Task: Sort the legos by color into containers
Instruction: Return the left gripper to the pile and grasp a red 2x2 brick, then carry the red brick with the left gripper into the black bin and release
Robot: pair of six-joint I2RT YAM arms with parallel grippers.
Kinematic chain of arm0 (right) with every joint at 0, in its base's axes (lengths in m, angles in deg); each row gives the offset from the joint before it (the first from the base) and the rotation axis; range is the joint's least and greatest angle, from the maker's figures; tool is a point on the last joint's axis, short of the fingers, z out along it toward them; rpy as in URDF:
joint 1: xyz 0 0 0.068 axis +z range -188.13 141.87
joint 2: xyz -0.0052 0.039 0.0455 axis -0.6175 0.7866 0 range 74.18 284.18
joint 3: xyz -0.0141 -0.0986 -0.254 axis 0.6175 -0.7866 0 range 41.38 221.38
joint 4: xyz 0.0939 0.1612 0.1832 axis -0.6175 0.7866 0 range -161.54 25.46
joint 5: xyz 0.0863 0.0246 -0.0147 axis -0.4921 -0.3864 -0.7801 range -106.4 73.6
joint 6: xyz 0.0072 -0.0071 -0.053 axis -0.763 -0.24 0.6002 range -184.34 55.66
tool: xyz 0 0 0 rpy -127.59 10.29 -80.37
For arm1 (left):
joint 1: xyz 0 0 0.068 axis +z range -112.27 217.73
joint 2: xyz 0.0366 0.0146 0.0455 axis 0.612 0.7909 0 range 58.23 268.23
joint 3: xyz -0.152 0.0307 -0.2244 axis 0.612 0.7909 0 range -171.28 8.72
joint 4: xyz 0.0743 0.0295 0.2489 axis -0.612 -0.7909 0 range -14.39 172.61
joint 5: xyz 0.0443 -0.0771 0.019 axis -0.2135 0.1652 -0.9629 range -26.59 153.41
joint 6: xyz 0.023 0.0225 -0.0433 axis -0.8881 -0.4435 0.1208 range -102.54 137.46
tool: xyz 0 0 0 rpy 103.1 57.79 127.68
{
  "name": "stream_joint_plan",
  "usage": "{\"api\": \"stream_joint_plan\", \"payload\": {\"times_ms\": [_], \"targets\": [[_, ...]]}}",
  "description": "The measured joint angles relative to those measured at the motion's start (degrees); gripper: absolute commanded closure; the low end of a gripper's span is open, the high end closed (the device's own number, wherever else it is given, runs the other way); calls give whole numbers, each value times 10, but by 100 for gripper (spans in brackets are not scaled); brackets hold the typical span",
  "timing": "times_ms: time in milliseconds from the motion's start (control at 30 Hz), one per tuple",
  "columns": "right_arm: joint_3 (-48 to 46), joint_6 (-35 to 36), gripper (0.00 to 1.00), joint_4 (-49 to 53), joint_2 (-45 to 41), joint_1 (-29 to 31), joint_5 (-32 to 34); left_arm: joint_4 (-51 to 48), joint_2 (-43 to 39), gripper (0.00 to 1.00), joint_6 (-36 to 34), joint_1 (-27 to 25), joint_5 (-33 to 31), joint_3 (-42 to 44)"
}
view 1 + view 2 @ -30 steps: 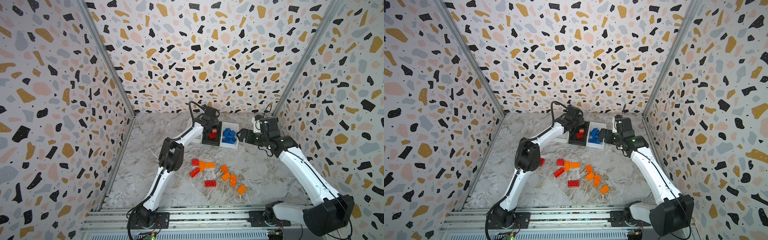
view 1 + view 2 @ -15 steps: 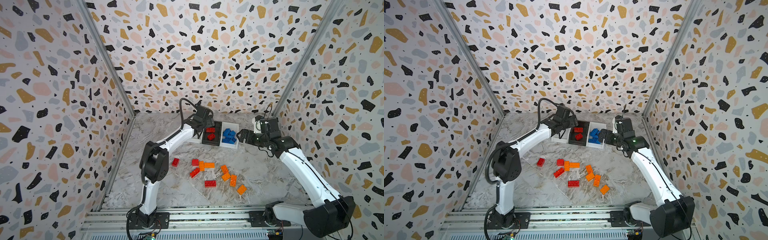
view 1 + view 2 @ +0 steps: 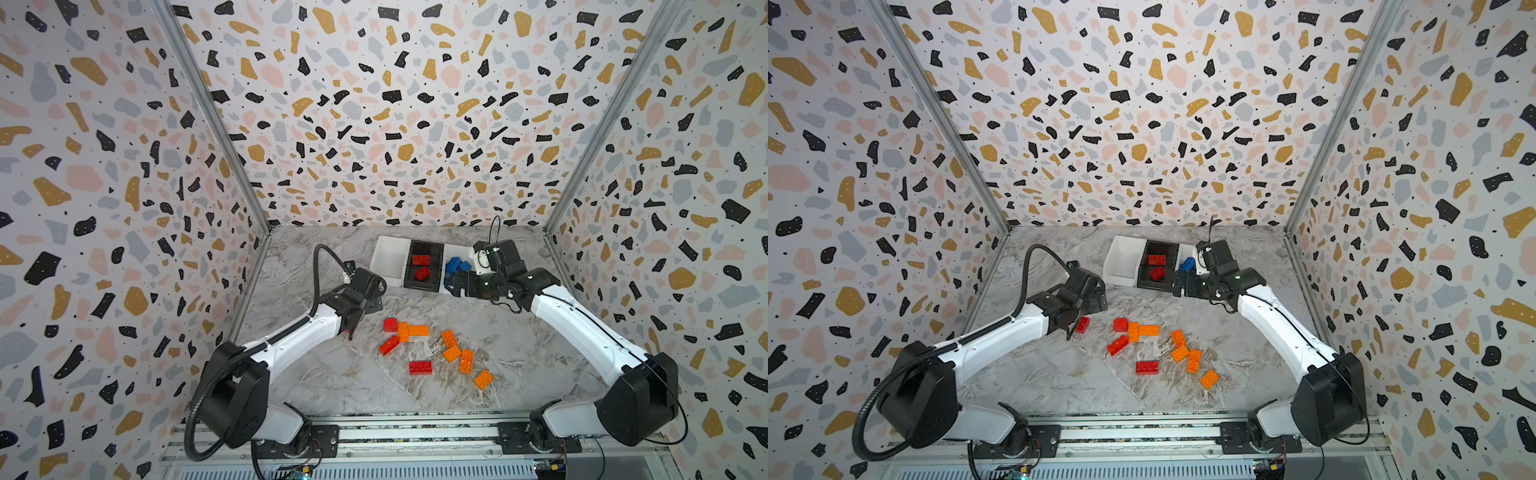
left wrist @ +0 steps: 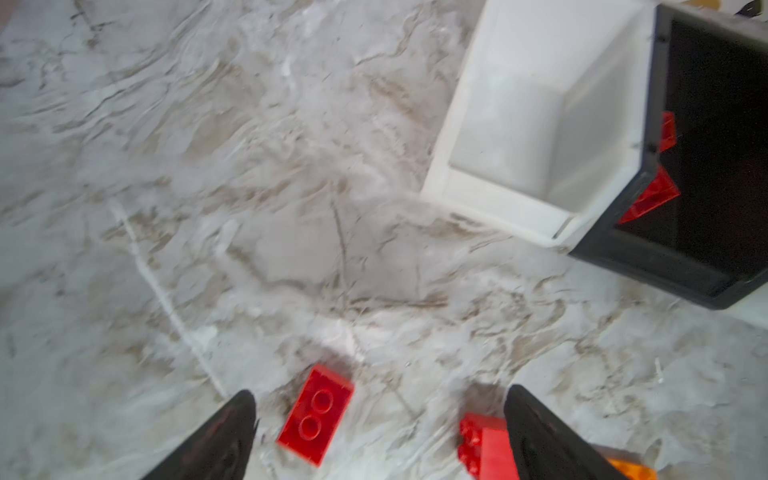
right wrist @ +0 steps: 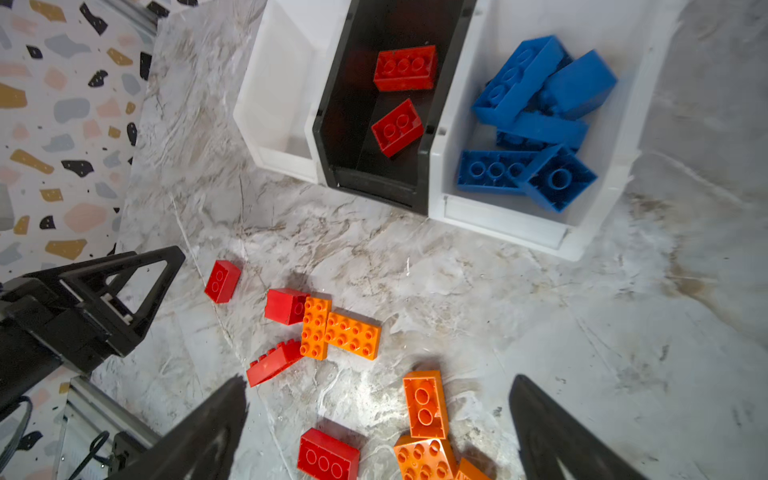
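The containers stand in a row at the back: a white bin (image 3: 388, 259) with nothing in it, a black bin (image 3: 424, 286) with two red legos (image 5: 405, 68), and a white bin (image 5: 503, 226) with several blue legos (image 5: 536, 124). Red and orange legos (image 3: 418, 330) lie loose mid-table. My left gripper (image 4: 380, 399) is open low over the table, and an upturned red lego (image 4: 316, 413) lies between its fingers; in a top view it shows beside the gripper (image 3: 1082, 324). My right gripper (image 5: 378, 386) hangs open and holds nothing, in front of the bins (image 3: 455, 284).
Patterned walls close in the left, back and right sides. A metal rail (image 3: 415, 432) with both arm bases runs along the front edge. A second red lego (image 4: 482, 449) lies on the table, clear of my left gripper's finger. The left arm's black cable (image 3: 318, 266) loops above the table.
My left gripper has opened and drawn back from over the black bin to the loose red lego at the left. A second red lego now lies in that bin. The right arm has moved left and down.
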Motion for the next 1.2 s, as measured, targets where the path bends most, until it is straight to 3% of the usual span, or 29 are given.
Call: {"api": "stream_joint_plan", "payload": {"times_ms": [300,800,1033,1200], "targets": [[6,-2,1,-7,6,14,-3,-3,-19,7,10,13,-11,73],[7,-19,1,-6,-17,17,24,68,116,33,-50,54,34,83],[7,-19,1,-6,-18,17,27,97,129,72,-62,56,41,80],[7,-19,1,-5,-18,17,30,63,147,80,-61,57,49,45]]}}
